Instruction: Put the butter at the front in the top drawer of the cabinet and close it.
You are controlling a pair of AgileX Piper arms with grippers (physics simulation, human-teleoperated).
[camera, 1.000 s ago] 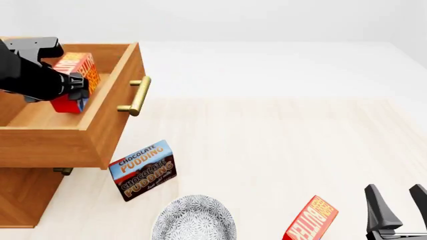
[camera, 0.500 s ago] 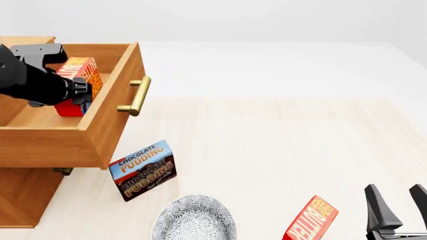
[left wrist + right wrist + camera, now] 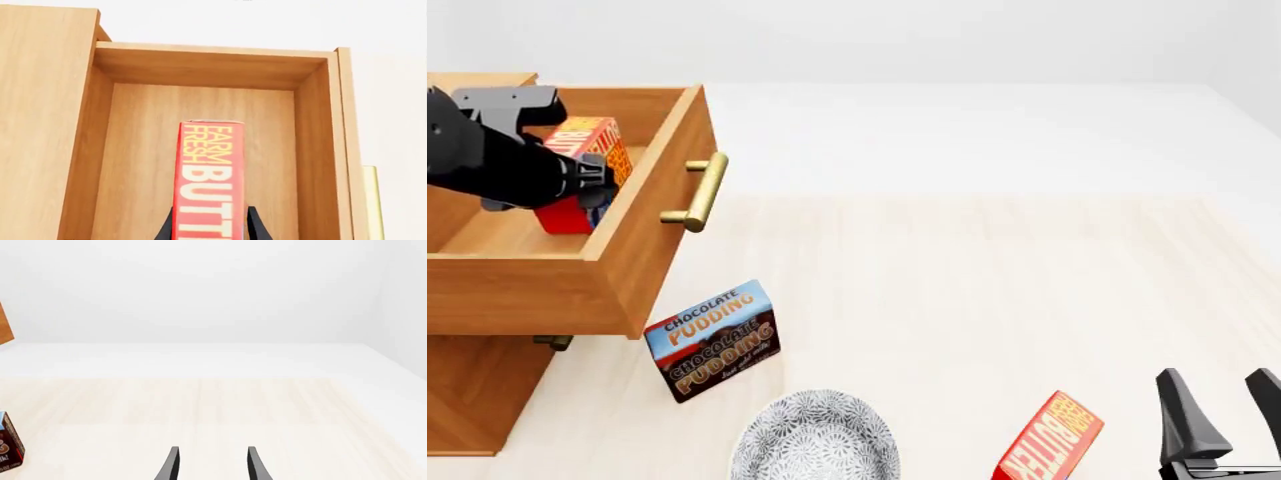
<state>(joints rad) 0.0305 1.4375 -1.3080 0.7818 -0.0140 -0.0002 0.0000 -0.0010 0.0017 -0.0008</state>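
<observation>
The cabinet [image 3: 467, 390] stands at the left with its top drawer [image 3: 654, 235] pulled out by its brass handle [image 3: 701, 190]. Inside the drawer my left gripper [image 3: 585, 185] is shut on a red butter box [image 3: 594, 140], tilted and low over the drawer floor; whether it touches I cannot tell. The left wrist view looks along the butter [image 3: 208, 170] into the drawer [image 3: 200, 65], with the left gripper [image 3: 210, 227] around it. A second butter box [image 3: 1050, 440] leans at the front right. Beside it my right gripper [image 3: 1214, 375] stands open and holds nothing, as the right wrist view [image 3: 213, 449] also shows.
A blue-and-brown Chocolate Pudding box [image 3: 711, 342] stands just in front of the open drawer, and shows at the edge of the right wrist view [image 3: 7, 447]. A patterned round plate [image 3: 814, 440] lies at the front edge. The lower drawer's handle [image 3: 554, 342] peeks out below.
The left gripper has shifted slightly right and down with the butter, deeper into the drawer. The right arm and everything on the table have stayed put.
</observation>
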